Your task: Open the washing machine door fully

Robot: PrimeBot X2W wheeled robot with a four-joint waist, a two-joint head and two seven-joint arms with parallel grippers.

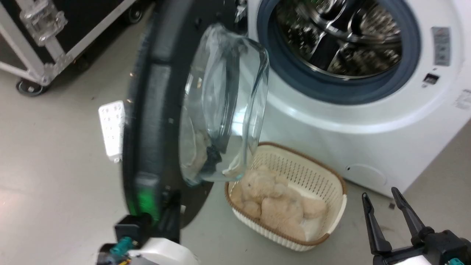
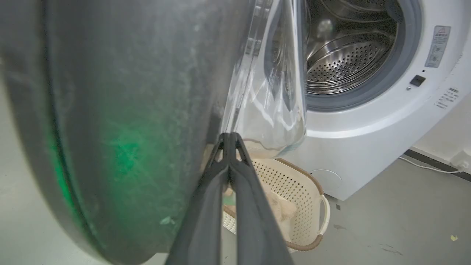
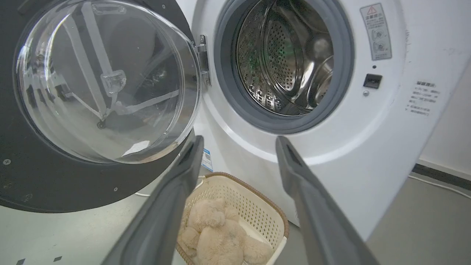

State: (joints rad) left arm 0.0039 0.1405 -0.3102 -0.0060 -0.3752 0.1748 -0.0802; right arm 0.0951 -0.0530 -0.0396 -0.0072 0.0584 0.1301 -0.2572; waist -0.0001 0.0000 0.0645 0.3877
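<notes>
The door [image 1: 154,110] stands swung out at the hinge edge of the washer [image 1: 368,121]. It looks stiff and heavy, with slick glass, so I'd push the black rim. My left gripper [image 2: 229,143] is clenched empty beside it; my right gripper [image 1: 384,209] is spread, idle.

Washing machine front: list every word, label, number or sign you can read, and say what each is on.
Nothing reads as words.
Grey sticker right of the drum opening: red warning triangle on top; the rest too small to read.
Printed lines lower on the washing machine front: blurred, unreadable.
Blue label low beside the basket: too small to read.
</notes>
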